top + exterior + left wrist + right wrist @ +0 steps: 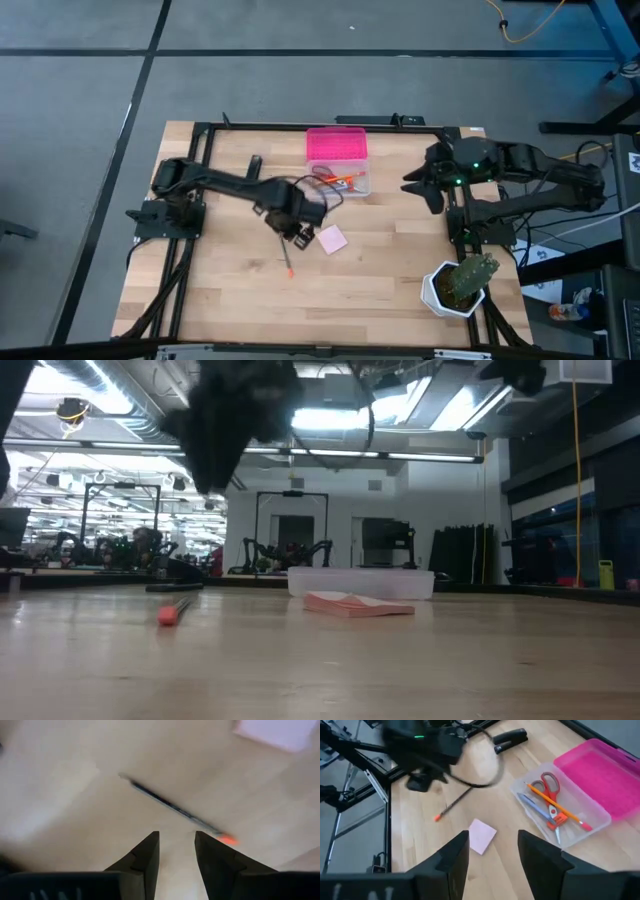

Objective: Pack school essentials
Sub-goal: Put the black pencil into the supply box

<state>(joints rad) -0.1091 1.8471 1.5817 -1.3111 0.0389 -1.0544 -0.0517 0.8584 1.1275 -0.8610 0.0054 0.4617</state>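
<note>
A slim dark pen with an orange tip (287, 262) lies flat on the wooden table, left of a pink square notepad (332, 239). My left gripper (176, 834) hangs open above the pen (175, 810), pointing down, with nothing between its fingers. A clear box (560, 807) with its pink lid (595, 772) laid open holds red-handled scissors (549, 785), an orange pencil (560, 807) and a slim pen (532, 805). A small black oblong item (510, 739) lies at the far left. My right gripper (492, 847) waits open, raised at the table's right.
A cactus in a white pot (458, 285) stands at the near right corner. A black frame (200, 150) runs along the table's sides. Bare wood (230, 300) lies near the front left.
</note>
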